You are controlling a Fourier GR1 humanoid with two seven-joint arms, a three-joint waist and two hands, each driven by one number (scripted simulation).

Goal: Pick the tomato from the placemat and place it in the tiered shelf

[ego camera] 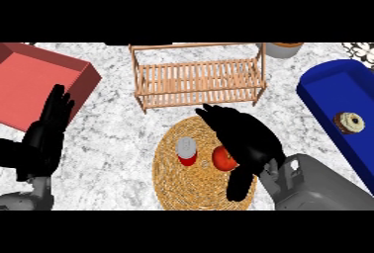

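The tomato (223, 159) is lying on the right half of the round woven placemat (182, 190), which is sitting in the middle of the counter (116, 148) towards its front edge. The right hand (248, 138) is hanging over the placemat's right side, covering the tomato's right flank; its fingers (211, 114) are stretching out, slightly apart, towards the back of the counter, while the thumb (240, 185) is pointing towards the front edge, and nothing is being clasped. Whether the palm is touching the tomato cannot be told. Just left of the tomato, a small grey-and-red can (187, 149) is standing on the placemat. The wooden tiered shelf (197, 79) is standing just behind the placemat, near the counter's back edge. The left hand (45, 136) is resting by the left edge, fingers straight and pointing up. A red box (36, 84) is occupying the back left corner, and a blue bin (329, 94) holding a doughnut (349, 122) is running along the right edge.
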